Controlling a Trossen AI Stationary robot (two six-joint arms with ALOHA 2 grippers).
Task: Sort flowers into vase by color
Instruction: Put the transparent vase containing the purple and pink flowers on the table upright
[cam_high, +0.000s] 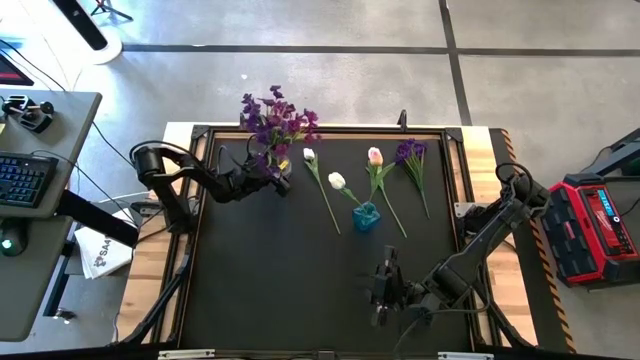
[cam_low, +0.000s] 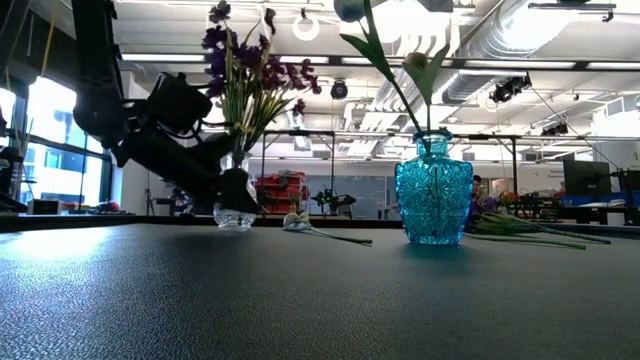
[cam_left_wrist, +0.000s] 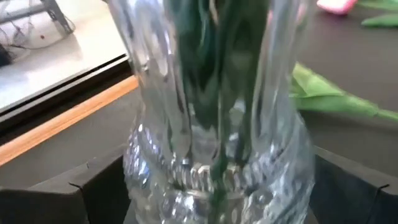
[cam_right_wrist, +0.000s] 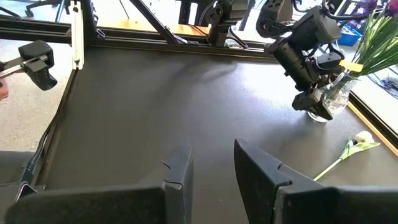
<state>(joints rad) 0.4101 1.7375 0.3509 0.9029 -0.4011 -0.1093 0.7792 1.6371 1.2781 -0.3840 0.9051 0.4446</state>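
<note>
The left tool (cam_high: 278, 181) is wide open around the clear vase (cam_low: 235, 205), whose base its fingers partly hide. Purple sprigs (cam_high: 275, 120) stand in it. Two tulips stand in the blue vase (cam_high: 366, 216); other flowers lie on the black bench (cam_high: 280, 270). The right tool (cam_high: 384, 290) hovers narrowly parted, empty, near the front edge.

In the left wrist view the clear glass vase (cam_left_wrist: 217, 124) fills the frame, blurred, its mouth cut off at the top edge, while in the low view one tulip (cam_low: 352, 10) in the blue vase (cam_low: 433, 195) is cropped at the top.
</note>
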